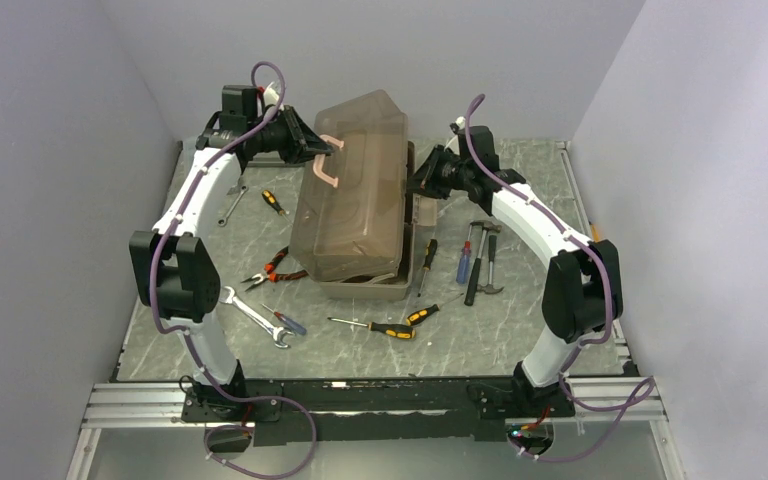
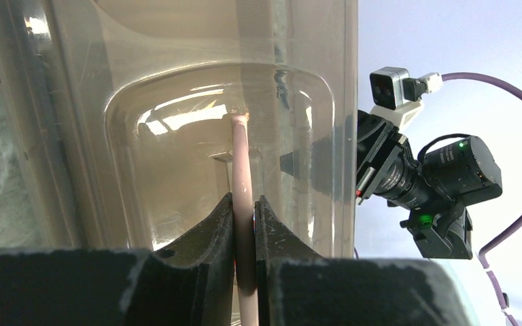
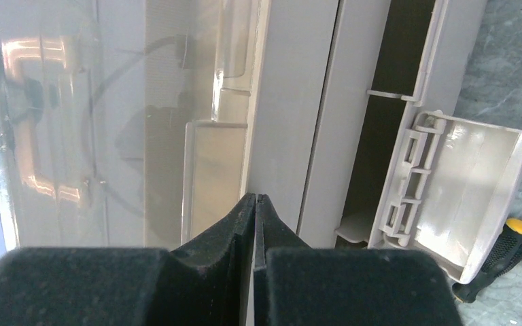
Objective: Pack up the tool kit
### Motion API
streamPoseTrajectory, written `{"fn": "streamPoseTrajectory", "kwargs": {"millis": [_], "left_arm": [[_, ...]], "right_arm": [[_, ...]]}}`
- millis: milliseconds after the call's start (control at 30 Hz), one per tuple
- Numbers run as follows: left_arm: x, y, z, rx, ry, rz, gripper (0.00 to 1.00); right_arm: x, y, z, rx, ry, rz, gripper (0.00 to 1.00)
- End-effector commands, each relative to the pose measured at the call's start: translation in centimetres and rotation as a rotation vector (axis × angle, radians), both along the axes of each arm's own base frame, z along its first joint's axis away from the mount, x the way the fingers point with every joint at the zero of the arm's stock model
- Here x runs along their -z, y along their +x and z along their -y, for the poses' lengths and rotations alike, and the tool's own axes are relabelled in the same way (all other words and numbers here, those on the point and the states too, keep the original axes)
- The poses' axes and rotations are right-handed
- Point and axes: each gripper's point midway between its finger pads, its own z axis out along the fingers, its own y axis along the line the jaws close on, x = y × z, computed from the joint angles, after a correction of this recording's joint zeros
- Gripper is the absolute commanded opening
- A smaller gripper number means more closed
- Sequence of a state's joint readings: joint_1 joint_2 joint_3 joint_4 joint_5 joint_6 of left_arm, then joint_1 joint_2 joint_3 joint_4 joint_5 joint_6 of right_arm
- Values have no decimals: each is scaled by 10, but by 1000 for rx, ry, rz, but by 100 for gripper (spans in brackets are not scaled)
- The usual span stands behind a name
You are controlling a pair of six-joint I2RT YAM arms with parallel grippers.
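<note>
The toolbox (image 1: 365, 285) sits mid-table with its smoky lid (image 1: 355, 190) tilted up. My left gripper (image 2: 244, 204) pinches the pink handle (image 2: 242, 163). I'd follow the hinge arc so the box doesn't drag. My right gripper (image 3: 255, 200), jaws pressed together and empty, waits at the box's right side by its open latch. Pliers (image 1: 275, 268) and screwdrivers (image 1: 385, 328) lie outside the box.

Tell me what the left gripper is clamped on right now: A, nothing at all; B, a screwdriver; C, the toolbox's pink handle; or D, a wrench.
C: in the left wrist view the left gripper is closed on the pink handle of the toolbox.
</note>
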State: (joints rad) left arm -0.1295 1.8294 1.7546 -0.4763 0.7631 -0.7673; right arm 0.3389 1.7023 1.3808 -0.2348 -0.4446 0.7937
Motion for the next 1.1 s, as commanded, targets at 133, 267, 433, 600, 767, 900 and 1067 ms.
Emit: {"fn": "streamPoseTrajectory", "kwargs": {"millis": [133,267,433,600,767,900,1067], "left_arm": [[-68,-15,5,72,-77,199,0],[-67,-16,3,73,-96,196,0],[-67,-17,2,83,-121,191,0],[-68,-17,1,83,-131,192,0],[-66,-17,-1,84,-137,190,0],[-60,-19,-8,73,-133,189,14],[-53,-19,-20,48,-87,188,44]], "right_arm": [[-74,-11,-24,-89,144,165,10],[-82,-15,-28,-111,184,179,10],[-97,-18,-31,-137,216,212,12],[-106,-20,-31,-142,224,231,15],[-105,-21,-35,-162,242,222,16],[-109,-20,-43,-182,261,240,17],[-113,-19,-49,-194,269,247,17]]}}
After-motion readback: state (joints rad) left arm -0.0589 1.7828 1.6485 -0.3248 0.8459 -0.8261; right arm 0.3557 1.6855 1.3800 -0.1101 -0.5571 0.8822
